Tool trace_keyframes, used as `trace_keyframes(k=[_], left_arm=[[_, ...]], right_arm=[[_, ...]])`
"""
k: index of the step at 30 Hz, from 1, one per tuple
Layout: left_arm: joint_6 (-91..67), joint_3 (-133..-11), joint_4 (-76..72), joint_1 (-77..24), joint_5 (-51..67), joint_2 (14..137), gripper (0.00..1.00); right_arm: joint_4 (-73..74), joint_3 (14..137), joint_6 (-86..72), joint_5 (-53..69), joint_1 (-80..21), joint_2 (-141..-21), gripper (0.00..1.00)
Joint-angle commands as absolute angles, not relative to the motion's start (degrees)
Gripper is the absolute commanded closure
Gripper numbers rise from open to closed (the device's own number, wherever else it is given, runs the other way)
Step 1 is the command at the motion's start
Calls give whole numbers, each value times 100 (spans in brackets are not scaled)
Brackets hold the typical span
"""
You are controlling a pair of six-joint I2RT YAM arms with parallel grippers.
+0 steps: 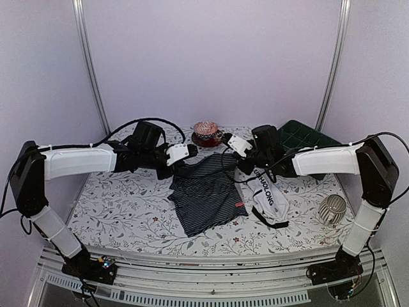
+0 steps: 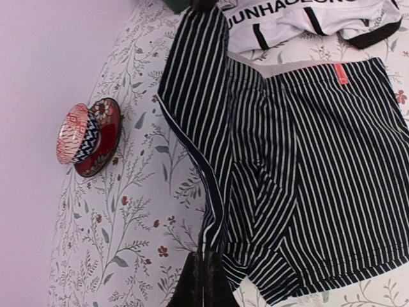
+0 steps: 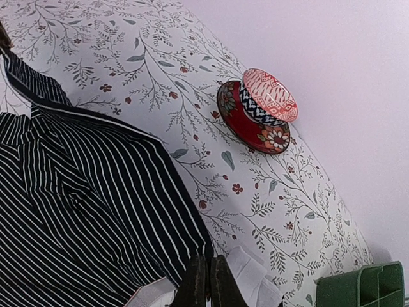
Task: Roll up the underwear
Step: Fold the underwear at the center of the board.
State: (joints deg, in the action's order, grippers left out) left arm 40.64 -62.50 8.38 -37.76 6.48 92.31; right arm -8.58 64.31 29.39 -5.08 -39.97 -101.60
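Note:
The black underwear with thin grey stripes (image 1: 208,195) lies in the middle of the floral cloth, its far edge stretched between my two grippers. My left gripper (image 1: 181,167) is shut on its far left corner; in the left wrist view the gripper (image 2: 203,256) pinches the dark striped hem (image 2: 300,166). My right gripper (image 1: 238,160) is shut on the far right corner, which the right wrist view shows clamped in the gripper (image 3: 207,258) at the edge of the striped cloth (image 3: 83,211). The white underwear with black lettering (image 1: 268,198) lies just right of it, partly under the right arm.
A patterned bowl on a red saucer (image 1: 206,133) stands at the table's far edge behind the grippers. A dark green rack (image 1: 307,135) sits at the far right. A pale ribbed cup (image 1: 331,208) lies near the right arm's base. The floral table cover (image 1: 121,204) ends close to the walls.

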Motion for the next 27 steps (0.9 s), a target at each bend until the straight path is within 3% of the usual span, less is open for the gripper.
trace_keyframes(k=[1, 18, 27], left_arm=[[3823, -6102, 1196, -4002, 932, 9079, 100], [3454, -5802, 1527, -4386, 1726, 8976, 100], [3470, -5618, 1778, -4632, 1891, 8977, 100]], right_arm=[[-578, 6327, 3396, 13, -3913, -9990, 98], [599, 5730, 3648, 220, -3858, -9160, 98], [890, 5704, 3423, 358, -3875, -9353, 98]])
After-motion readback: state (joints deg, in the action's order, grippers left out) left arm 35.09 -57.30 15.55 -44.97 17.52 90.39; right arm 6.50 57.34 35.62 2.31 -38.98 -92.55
